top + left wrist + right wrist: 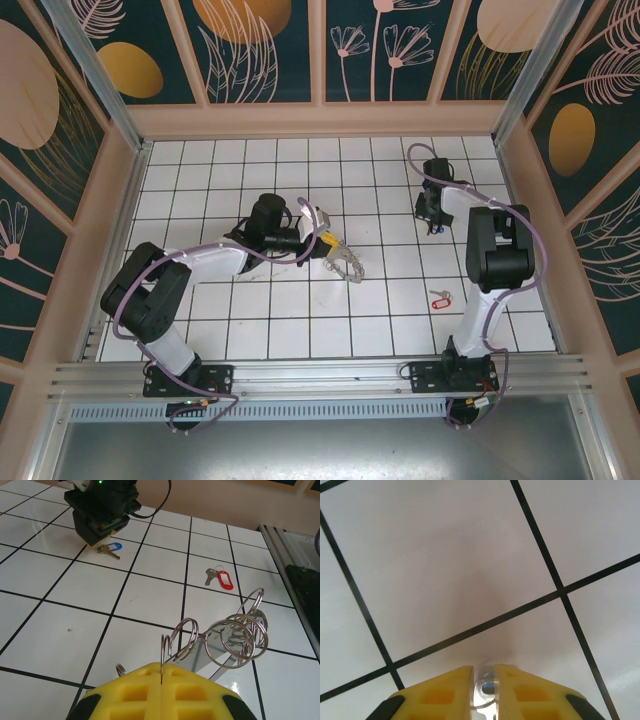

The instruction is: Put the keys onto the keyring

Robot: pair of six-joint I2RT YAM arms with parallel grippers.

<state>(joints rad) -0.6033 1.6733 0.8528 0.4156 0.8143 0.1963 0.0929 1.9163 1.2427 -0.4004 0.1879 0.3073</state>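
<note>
White tiled table, floral-patterned walls

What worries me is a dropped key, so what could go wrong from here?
The right gripper is still part open just over what looks like the blue-tagged key; it may slip on lifting. The left gripper holds the keyring by a thin edge, so it could twist during threading.

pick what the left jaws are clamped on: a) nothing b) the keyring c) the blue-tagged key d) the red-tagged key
b, the keyring: in the left wrist view the left jaws are shut on its rim with the wire loops sticking out ahead, while the red-tagged key and the blue-tagged key lie on the tiles beyond.
</note>
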